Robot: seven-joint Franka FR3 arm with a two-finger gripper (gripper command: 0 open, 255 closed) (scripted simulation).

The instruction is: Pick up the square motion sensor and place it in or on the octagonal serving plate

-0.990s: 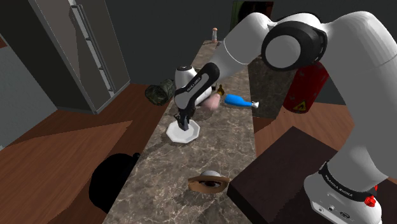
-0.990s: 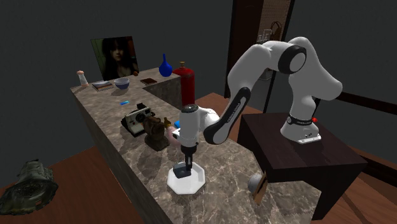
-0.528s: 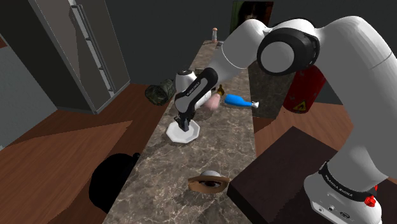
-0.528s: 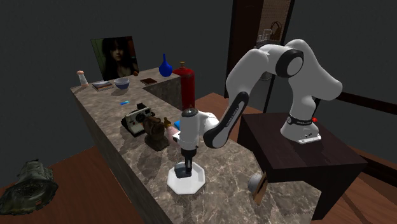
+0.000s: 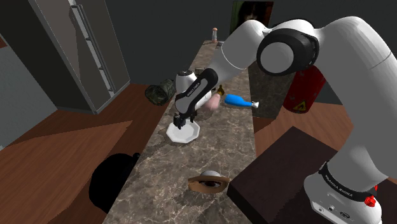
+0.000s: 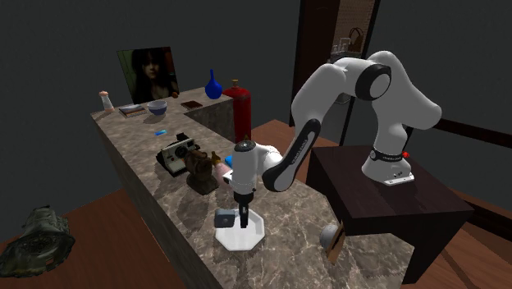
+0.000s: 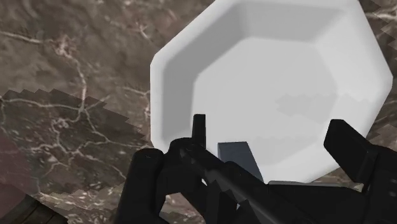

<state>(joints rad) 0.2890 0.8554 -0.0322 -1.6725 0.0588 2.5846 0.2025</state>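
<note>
Starting with the shoulder view, you see the all-black two-finger gripper point(image 5: 180, 121) hanging straight down over the white octagonal serving plate point(image 5: 193, 133), which sits on the brown marbled stone counter point(image 5: 172, 167). Small white lettering runs round the white arm's base ring point(image 5: 343, 186), too fine to read with confidence. The red fire extinguisher point(image 5: 305, 86) past the arm wears a yellow triangle label whose text you cannot make out. Turning to the second exterior view, you find the small grey-blue square motion sensor point(image 6: 223, 218) just beside the gripper point(image 6: 243, 218), on that view's left, at the far-left rim of the plate point(image 6: 251, 243). Whether it rests there or hangs in the air you cannot tell. Looking along the hand in the wrist view, the gripper point(image 7: 272, 130) has its two fingers wide apart over the basin of the plate point(image 7: 159, 76). The sensor point(image 7: 238, 156) sits between them, near one finger and clear of the other, so nothing is clasped. Judge the carry done and the release made; what is left is to confirm the sensor settles inside the plate, then lift the arm away.
</note>
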